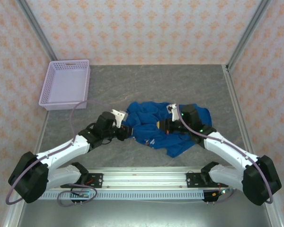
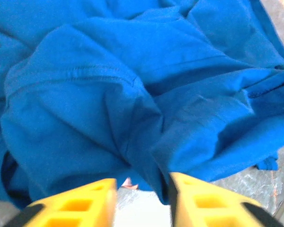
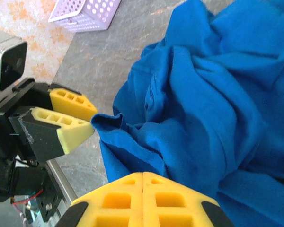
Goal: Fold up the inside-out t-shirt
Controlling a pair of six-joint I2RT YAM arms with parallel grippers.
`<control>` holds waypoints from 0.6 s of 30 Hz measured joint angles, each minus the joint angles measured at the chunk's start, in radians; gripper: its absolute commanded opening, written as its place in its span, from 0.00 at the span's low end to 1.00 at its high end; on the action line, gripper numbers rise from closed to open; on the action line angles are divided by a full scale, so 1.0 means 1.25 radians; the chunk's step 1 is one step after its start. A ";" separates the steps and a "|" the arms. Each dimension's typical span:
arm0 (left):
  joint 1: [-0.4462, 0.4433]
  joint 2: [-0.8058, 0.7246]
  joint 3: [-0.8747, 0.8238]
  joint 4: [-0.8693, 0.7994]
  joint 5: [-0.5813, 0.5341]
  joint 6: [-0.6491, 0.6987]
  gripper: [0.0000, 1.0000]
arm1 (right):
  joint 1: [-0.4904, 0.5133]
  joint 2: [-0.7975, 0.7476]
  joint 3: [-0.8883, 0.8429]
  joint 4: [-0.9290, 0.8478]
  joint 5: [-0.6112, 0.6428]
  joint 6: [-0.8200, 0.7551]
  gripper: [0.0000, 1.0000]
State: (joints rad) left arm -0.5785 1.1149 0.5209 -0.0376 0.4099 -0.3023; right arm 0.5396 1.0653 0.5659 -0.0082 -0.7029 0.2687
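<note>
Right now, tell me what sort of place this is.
Probably a robot test cell, not a home: a grey table boxed in by aluminium frame posts and patterned backdrop panels, two arms bolted to a rail at its near edge, a blue t-shirt between them.

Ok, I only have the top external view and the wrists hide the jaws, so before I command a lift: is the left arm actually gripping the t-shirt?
Observer: No. In the left wrist view the jaws of the left gripper stand parted, with a fold of the t-shirt hanging into the gap.
Operator: And the right one?
Observer: In the right wrist view the right gripper is shut, its fingers pressed together with the tips in the air above the t-shirt. I cannot tell whether any cloth is pinched between them.
</note>
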 measured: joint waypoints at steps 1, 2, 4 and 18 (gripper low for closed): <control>-0.007 -0.003 0.000 -0.007 -0.004 -0.004 0.49 | 0.004 -0.006 -0.010 0.006 -0.002 0.000 0.00; -0.015 -0.006 0.002 -0.016 -0.009 -0.006 0.53 | 0.009 -0.011 -0.017 0.010 -0.004 -0.001 0.00; -0.034 -0.016 0.009 -0.031 -0.024 -0.007 0.59 | 0.020 -0.023 -0.029 0.019 -0.005 -0.005 0.00; -0.100 0.203 0.282 -0.191 -0.041 0.019 0.57 | 0.053 -0.044 -0.052 0.021 -0.010 -0.039 0.00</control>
State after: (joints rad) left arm -0.7040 1.3689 0.8738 -0.2760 0.3584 -0.2787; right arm 0.6064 1.0103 0.5007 0.0177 -0.7151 0.2203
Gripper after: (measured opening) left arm 0.594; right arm 0.046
